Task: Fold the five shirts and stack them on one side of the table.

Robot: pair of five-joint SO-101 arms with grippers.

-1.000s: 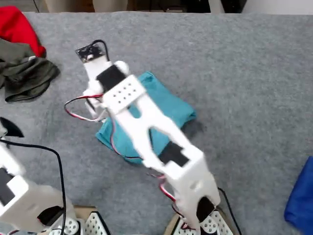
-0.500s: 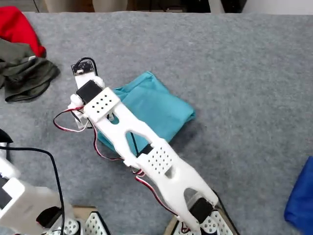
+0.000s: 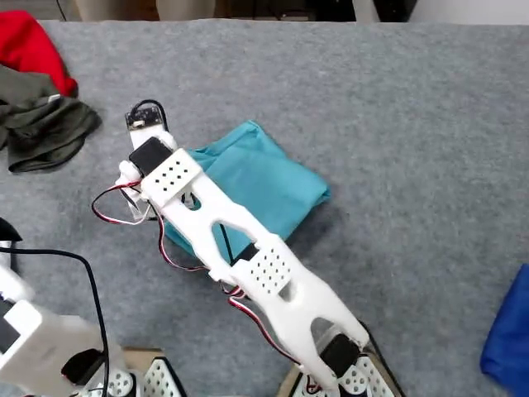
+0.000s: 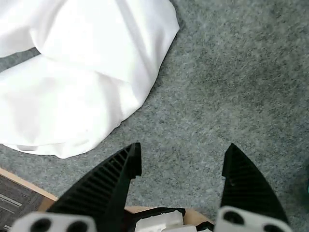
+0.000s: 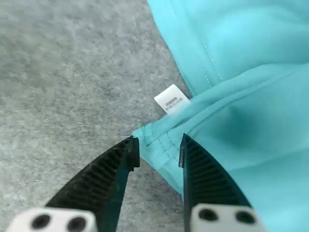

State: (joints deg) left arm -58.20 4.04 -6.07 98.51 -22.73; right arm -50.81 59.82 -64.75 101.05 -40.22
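A folded teal shirt [image 3: 264,186] lies mid-table on the grey cloth. My right arm [image 3: 231,240] stretches over its near-left edge. In the right wrist view my right gripper [image 5: 157,146] stands narrowly open, its jaws either side of a hemmed corner of the teal shirt [image 5: 241,92] beside a small white label [image 5: 172,99]. The cloth there lies flat. My left gripper [image 4: 183,157] is wide open over bare grey table, with a rumpled white shirt [image 4: 77,72] just beyond its fingertips. The left arm [image 3: 33,331] sits at the near-left corner.
A red shirt [image 3: 29,45] and an olive-green shirt [image 3: 45,120] are bunched at the far left. A blue shirt [image 3: 508,331] lies at the right edge. The table's wooden edge [image 4: 14,186] shows close to the white shirt.
My right arm shifted slightly left and lowered to the teal shirt's left edge, then held nearly still. The left arm shifted slightly.
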